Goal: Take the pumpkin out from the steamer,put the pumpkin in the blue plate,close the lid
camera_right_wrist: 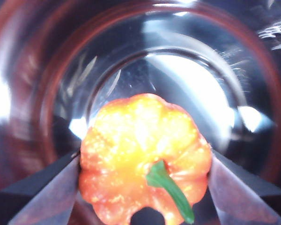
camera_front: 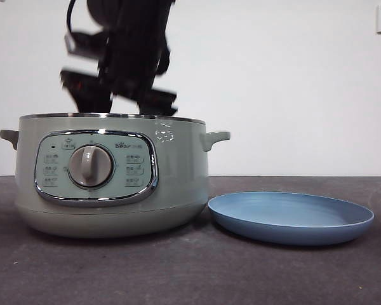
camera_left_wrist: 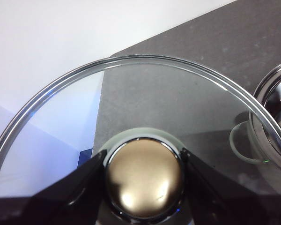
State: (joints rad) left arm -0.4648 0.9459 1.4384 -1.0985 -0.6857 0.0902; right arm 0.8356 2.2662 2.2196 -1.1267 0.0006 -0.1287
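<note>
The big round pale green steamer [camera_front: 111, 175] with a shiny dial sits on the dark grey worktop [camera_front: 190, 273]. Its top is open. Just beside it lies the wide, flat, light-blue plate [camera_front: 291, 216], with nothing on it that can be seen from the front.

A black arm reaches down into the steamer from above. This is the right gripper [camera_right_wrist: 145, 187]. Its two fingers [camera_right_wrist: 47, 192] are closed snugly on the sides of the small orange pumpkin [camera_right_wrist: 143, 159] with the bent green stem. The pumpkin is inside the steamer, over its shiny metal bowl.

The left gripper [camera_left_wrist: 144, 176] holds the round glass lid [camera_left_wrist: 145, 93] with the shiny rim. Its fingers [camera_left_wrist: 82, 187] squeeze the lid's pale green knob with the gold metal top [camera_left_wrist: 144, 173] from both sides. The lid is held off to the side of the steamer.
</note>
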